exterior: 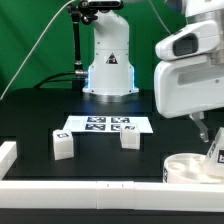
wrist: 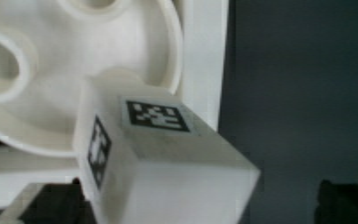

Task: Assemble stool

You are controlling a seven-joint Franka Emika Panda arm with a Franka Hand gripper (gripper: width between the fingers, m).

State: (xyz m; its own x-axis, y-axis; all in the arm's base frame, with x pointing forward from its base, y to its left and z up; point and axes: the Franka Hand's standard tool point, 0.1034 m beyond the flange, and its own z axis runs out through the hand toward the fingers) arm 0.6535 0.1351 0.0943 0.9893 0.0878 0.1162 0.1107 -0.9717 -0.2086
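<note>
In the exterior view the seat lies in the lower right of the frame. It is partly cut off by the frame's edge and partly masked by the white rail in front of it. An upright leg is seen on the seat at the far right edge. Whether it is fixed into a socket or only set there cannot be told.

Two more legs lie unused on the black table. The first loose leg is at the lower left, and the second loose leg is near the centre, just below the marker board. The task is therefore judged to be at an early stage. At most one leg is mounted, and at least two are yet to be fetched and fitted.

The gripper hangs just above the seat, beside the upright leg. Part of it is cut off by the frame's right edge, so its jaws cannot be read here.

In the wrist view the seat is shown close and blurred, with its round hollows visible. The upright leg is seen against its rim, with tags on two faces. Dark fingertips are glimpsed to either side of the leg and clear of it, so the jaws are spread wide and nothing is gripped. The leg's foot and any socket are hidden by the leg's own body.
</note>
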